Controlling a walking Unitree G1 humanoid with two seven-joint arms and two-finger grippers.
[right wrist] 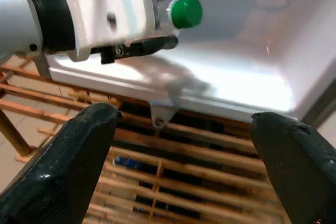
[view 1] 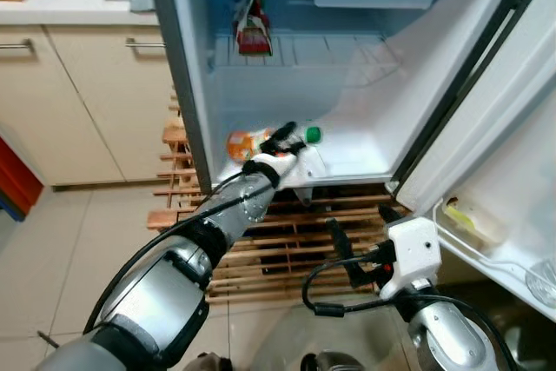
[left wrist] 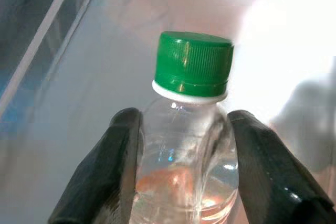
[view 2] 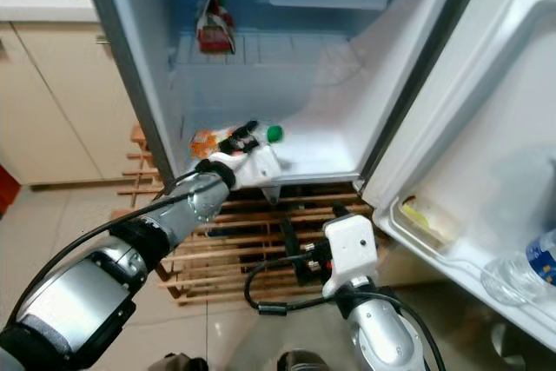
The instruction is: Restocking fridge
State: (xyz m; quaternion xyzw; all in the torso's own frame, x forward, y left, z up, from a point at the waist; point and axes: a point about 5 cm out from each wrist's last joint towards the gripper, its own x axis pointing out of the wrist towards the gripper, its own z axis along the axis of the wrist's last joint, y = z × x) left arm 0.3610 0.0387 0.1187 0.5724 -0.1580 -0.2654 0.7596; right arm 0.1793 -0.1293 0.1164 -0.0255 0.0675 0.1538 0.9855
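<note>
Both head cameras look steeply down from above at the open fridge (view 1: pixel 347 128). The left wrist camera sits very close behind a green-capped bottle (left wrist: pixel 189 124), facing into that fridge. The right wrist camera, lower and outside, shares its front lip.

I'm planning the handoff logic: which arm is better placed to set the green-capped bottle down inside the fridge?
Left. The left gripper already clamps the green-capped bottle over the fridge's bottom shelf; the right gripper hangs open below, outside the fridge.
</note>
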